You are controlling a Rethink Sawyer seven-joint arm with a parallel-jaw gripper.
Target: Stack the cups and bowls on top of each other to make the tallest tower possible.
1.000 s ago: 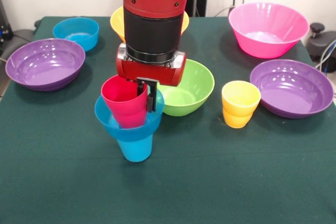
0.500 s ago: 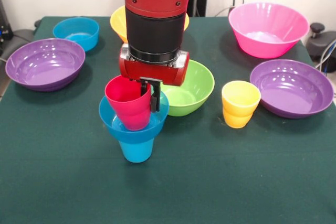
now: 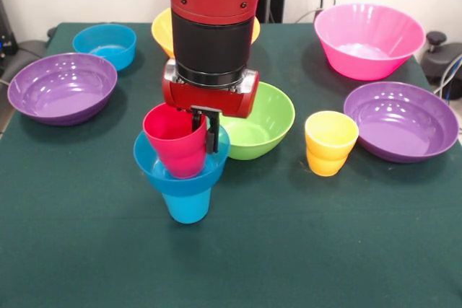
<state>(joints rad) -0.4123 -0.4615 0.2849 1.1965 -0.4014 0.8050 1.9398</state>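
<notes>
Clamped on the red cup's (image 3: 175, 149) rim at its three o'clock side, my gripper (image 3: 210, 129) pointed straight down from my upright wrist. That cup sat tilted inside the small blue bowl (image 3: 180, 167), which rested on the blue cup (image 3: 187, 205). At two o'clock from this tower stood the lime green bowl (image 3: 261, 124).

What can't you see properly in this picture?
- Orange bowl, front view: mostly hidden behind the arm.
- The hand: two dark fingers grip the red cup's rim, but the inner one's tip is hidden in the cup.
- Red cup's bottom: hidden inside the small blue bowl.
- Blue cup's top: covered by that bowl.
</notes>
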